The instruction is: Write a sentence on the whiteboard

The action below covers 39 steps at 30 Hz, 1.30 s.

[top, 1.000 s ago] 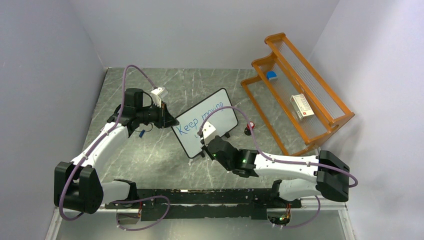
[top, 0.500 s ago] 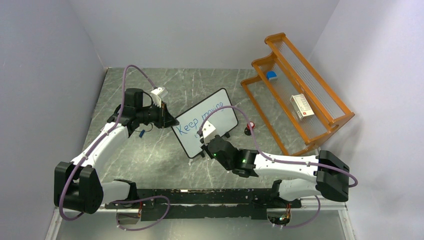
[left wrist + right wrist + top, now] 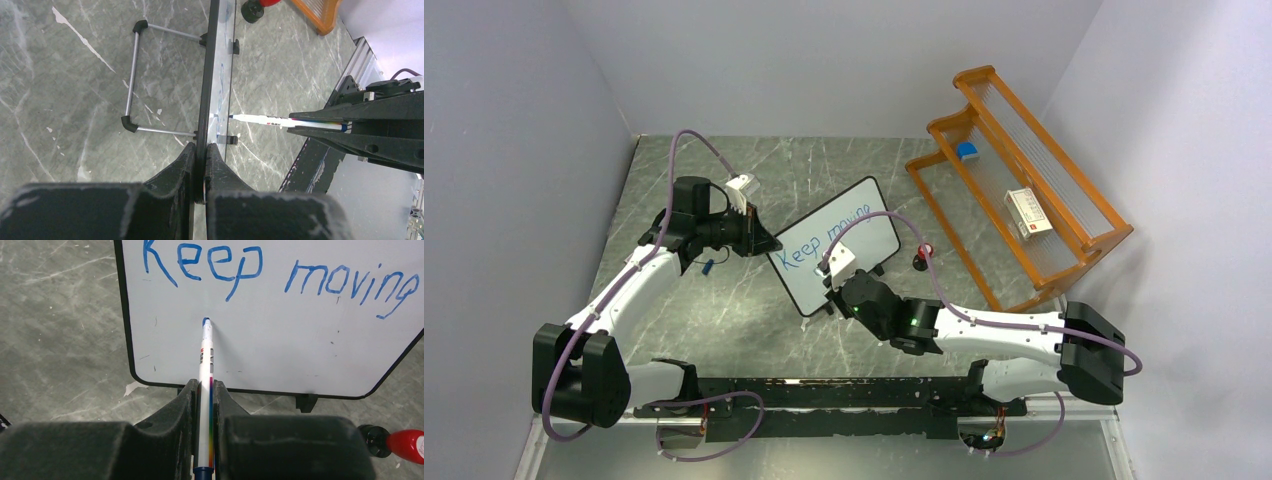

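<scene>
The board [image 3: 805, 284] stands aslant at mid-table, its white face turned toward the arms. The left gripper [image 3: 201, 147] is clamped on the board's black frame, one finger on the face side and one on the back, at the board's left edge in the top view. The right gripper [image 3: 205, 385] is closed tight on a marker [image 3: 205, 352], which runs out straight between the fingers. Its blue tip touches the white face, just below the word "Keep" and near the board's lower left corner.

The sentence [image 3: 221, 264] is in blue hand-lettering, one line along the top of the face: "Keep moving". The marker's white barrel has a rainbow stripe and small red print (too small to read). A white box [image 3: 1028, 213] in the orange rack [image 3: 1074, 215] carries a label I cannot read.

Behind the board a wire stand [image 3: 132, 80] props it on the grey marbled table [image 3: 724, 310]. A red-and-black item [image 3: 921, 257] lies on the table just right of the board, between it and the rack, which fills the right side against the wall. Bare table lies behind the board and to its near left. Walls close the table in on the left, back and right.
</scene>
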### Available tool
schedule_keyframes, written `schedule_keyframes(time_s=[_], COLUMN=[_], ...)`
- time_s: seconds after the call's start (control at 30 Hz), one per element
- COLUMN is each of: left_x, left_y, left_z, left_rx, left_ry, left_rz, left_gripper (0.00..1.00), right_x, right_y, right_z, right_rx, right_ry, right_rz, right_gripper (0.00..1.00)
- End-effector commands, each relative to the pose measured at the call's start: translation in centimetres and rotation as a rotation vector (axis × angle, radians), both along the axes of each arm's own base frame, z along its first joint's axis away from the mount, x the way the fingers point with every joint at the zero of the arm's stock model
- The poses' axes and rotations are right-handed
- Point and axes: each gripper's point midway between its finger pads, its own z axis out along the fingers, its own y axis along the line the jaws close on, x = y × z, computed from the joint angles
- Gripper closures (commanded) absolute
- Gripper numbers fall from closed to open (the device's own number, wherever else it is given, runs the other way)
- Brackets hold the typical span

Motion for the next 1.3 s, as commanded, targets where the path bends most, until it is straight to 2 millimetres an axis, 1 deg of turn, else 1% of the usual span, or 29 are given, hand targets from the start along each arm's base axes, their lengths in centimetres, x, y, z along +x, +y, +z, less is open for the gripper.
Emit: schedule_keyframes(time_s=[0.0, 0.2, 0.5, 1.0, 1.27], left_x=[0.1, 0.1, 0.2, 0.2, 0.2], left_y=[2.0, 1.9, 1.9, 1.9, 1.9], left_z=[-4.0, -4.0, -4.0, -4.0, -4.0], left_rx=[0.151, 0.149, 0.148, 0.149, 0.15], left_ry=[0.068, 0.066, 0.065, 0.069, 0.068], left_rz=[0.076, 0.074, 0.074, 0.075, 0.075], left_gripper=[0.95, 0.95, 0.95, 0.95, 0.95], right_x=[0.2, 0.2, 0.2, -0.2, -0.2], right_y=[0.8, 0.9, 1.2, -0.3, -0.6], right_z=[1.1, 0.5, 0.3, -1.5, -1.7], right_rx=[0.033, 0.016, 0.013, -0.06, -0.074], right_ry=[-0.02, -0.009, -0.009, 0.018, 0.019], right_rz=[0.007, 0.006, 0.015, 0.004, -0.003], right_gripper=[1.0, 1.0, 1.0, 1.0, 1.0])
